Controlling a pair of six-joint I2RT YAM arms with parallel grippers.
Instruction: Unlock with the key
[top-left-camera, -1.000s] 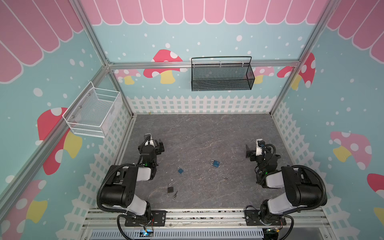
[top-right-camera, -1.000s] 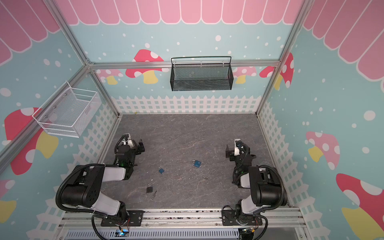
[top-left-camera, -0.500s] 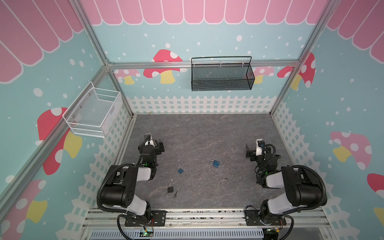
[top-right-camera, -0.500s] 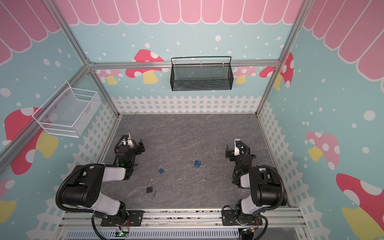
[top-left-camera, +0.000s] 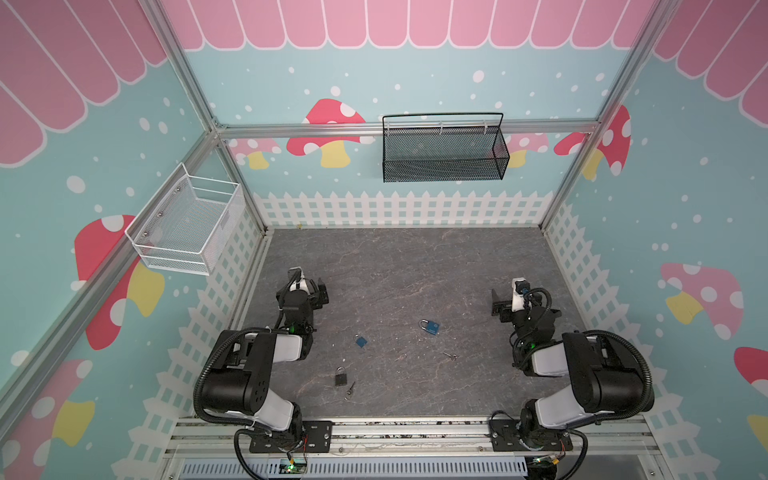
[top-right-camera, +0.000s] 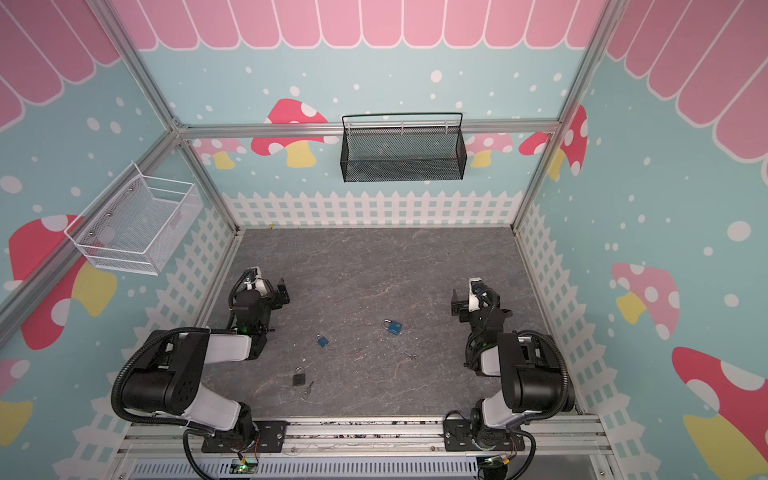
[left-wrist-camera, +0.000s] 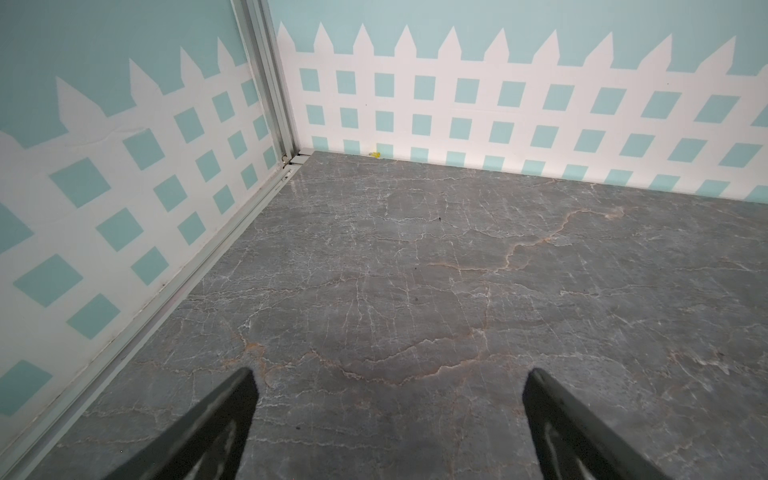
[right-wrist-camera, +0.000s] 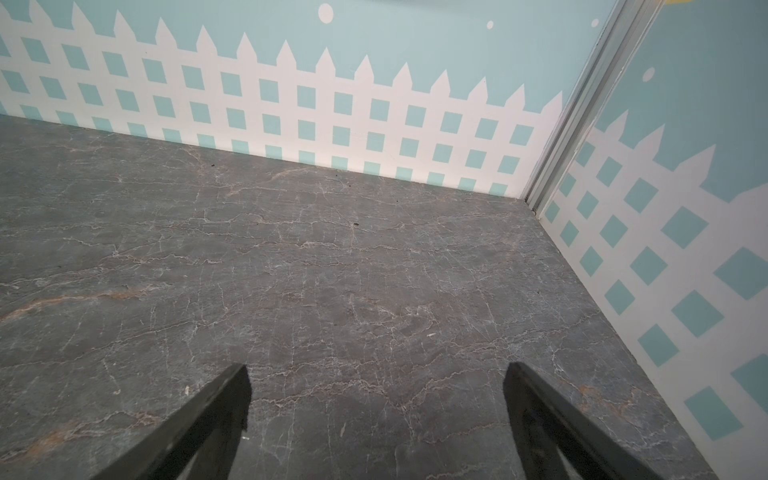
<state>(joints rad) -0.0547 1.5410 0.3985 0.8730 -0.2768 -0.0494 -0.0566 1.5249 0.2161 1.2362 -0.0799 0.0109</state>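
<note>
Grey tabletop (top-left-camera: 395, 266) holds blue lock (top-left-camera: 431, 327), small blue lock (top-left-camera: 361, 341), dark lock (top-left-camera: 340, 378) beside a key (top-left-camera: 351, 390), second key (top-left-camera: 449, 355) apart. Spread and empty, left gripper (left-wrist-camera: 390, 376) and right gripper (right-wrist-camera: 376, 370) sit aside. Seemingly unstarted; next needs pinching a flat key

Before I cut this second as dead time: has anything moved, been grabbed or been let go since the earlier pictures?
Nothing visibly changed. The left end effector and right end effector stay open and empty at the sides. The larger blue padlock, smaller blue padlock, dark padlock, the key beside it and the other key lie where they were.
</note>
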